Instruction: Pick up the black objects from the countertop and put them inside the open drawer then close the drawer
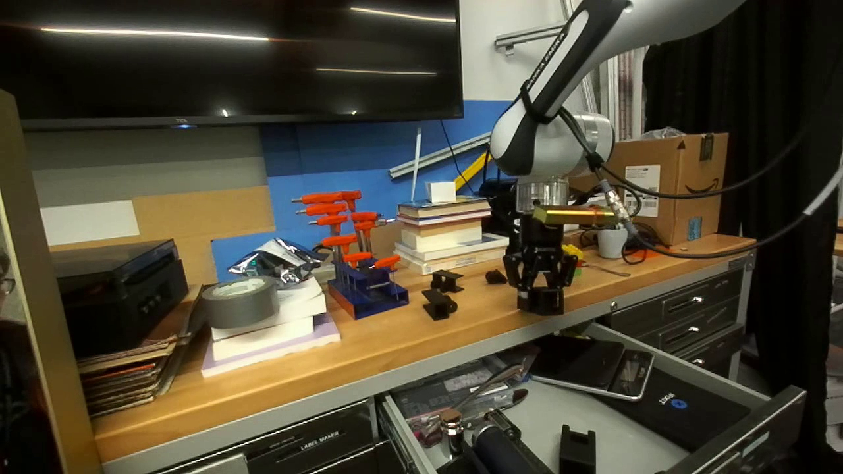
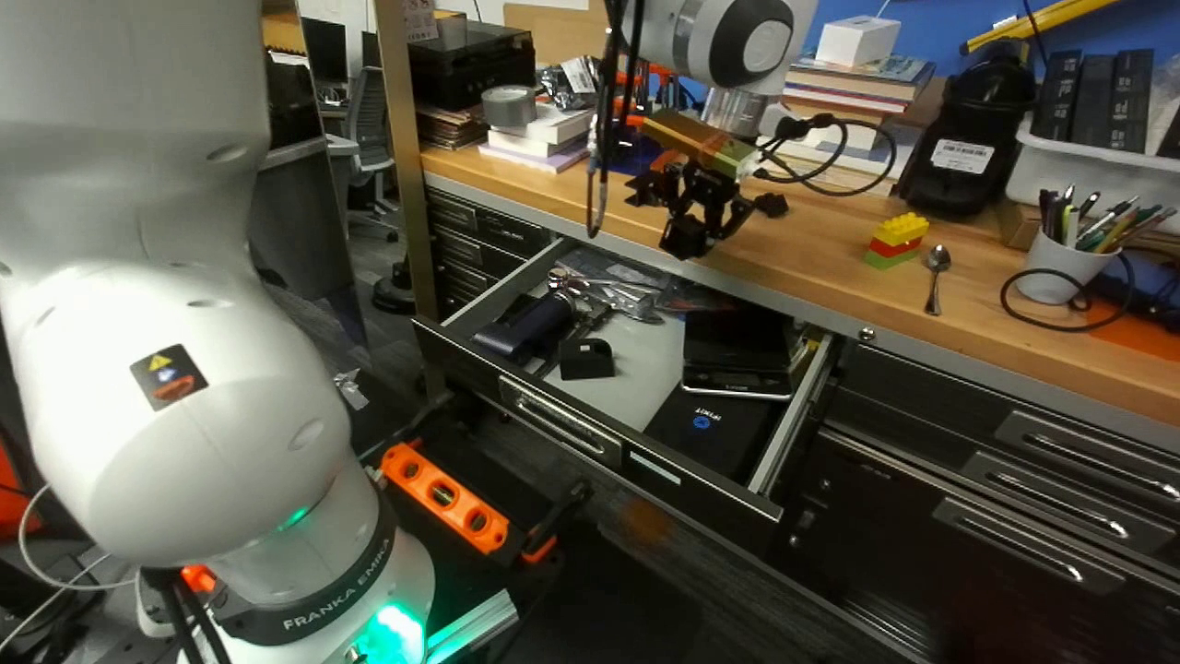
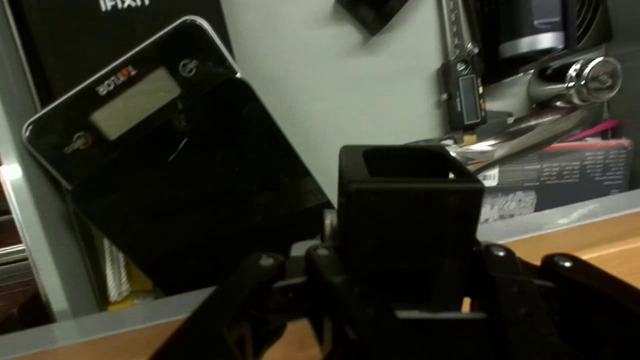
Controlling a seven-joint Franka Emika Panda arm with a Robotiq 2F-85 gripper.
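Observation:
My gripper (image 1: 541,284) is shut on a black object (image 1: 541,303), an open-topped black block in the wrist view (image 3: 407,215). It holds it near the countertop's front edge, beside and above the drawer. The countertop (image 1: 369,355) bears more black objects: two close together, a farther one (image 1: 446,280) and a nearer one (image 1: 437,305), and a smaller lump (image 1: 495,276) left of the gripper. The lump also shows in an exterior view (image 2: 772,204). The drawer (image 2: 645,369) is pulled open below the countertop. One black object (image 2: 586,358) lies inside; part shows in the wrist view (image 3: 372,12).
The drawer also holds a black kitchen scale (image 3: 200,165), a dark iFixit case (image 1: 685,401), a caliper and metal tools. On the countertop stand a blue hex-key stand (image 1: 369,293), book stacks (image 1: 454,237), toy bricks (image 2: 897,242), a spoon (image 2: 936,277) and a pen cup (image 2: 1060,267).

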